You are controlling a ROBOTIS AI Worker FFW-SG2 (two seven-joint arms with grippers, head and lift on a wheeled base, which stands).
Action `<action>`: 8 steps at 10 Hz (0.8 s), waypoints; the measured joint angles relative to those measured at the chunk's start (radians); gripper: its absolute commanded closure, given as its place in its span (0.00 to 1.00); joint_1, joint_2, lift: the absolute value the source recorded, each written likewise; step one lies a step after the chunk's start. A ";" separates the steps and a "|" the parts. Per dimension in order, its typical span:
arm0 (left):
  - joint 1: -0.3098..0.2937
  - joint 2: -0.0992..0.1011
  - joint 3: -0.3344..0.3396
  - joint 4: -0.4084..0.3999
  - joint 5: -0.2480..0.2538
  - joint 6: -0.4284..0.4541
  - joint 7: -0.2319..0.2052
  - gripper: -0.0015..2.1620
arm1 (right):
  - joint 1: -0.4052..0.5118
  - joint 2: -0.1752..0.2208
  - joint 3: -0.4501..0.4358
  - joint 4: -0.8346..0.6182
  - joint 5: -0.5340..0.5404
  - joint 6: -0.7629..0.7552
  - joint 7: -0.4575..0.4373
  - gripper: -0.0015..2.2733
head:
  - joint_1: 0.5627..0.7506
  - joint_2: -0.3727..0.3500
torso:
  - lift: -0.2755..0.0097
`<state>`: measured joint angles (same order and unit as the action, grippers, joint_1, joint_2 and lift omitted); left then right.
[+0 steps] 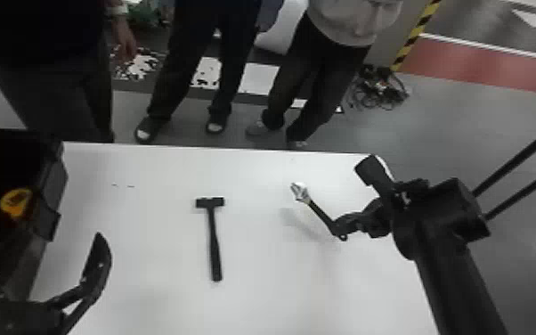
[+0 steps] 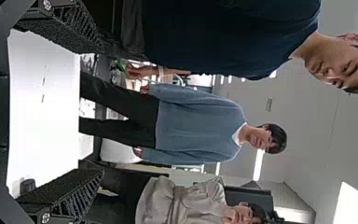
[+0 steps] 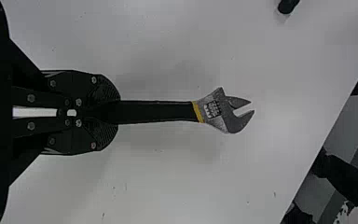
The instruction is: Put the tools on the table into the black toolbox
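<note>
1. Right fingers (image 3: 105, 89) pinch the wrench (image 3: 156, 112) by its handle end, seemingly above the counter (image 1: 262, 285); the heavy head could make it pivot loose.
2. The hammer (image 1: 214, 243) lies between wrench and black toolbox (image 1: 54, 176); a low carry might clip it.
3. Left fingers (image 1: 98, 263), spread beside the toolbox, could obstruct the drop.

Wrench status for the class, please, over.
Right pincer shut on wrench. Left pincer open, unladen. Hammer on table, between wrench and black toolbox.
</note>
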<state>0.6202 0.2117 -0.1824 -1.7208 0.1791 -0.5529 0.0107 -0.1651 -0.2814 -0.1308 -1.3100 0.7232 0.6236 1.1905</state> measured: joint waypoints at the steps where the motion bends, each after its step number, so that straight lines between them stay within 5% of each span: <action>1: 0.000 0.000 0.000 -0.003 -0.001 0.002 -0.011 0.04 | 0.028 0.011 -0.010 -0.065 -0.006 0.013 -0.003 0.99 | 0.70 0.17 | 0.83; 8: -0.041 -0.007 -0.017 -0.024 0.000 0.064 -0.135 0.04 | 0.212 0.118 0.017 -0.455 -0.030 0.006 -0.067 0.99 | 0.70 0.26 | 0.83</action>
<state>0.5797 0.2050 -0.1991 -1.7448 0.1796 -0.4885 -0.1244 0.0468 -0.1630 -0.1139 -1.7648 0.6935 0.6299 1.1237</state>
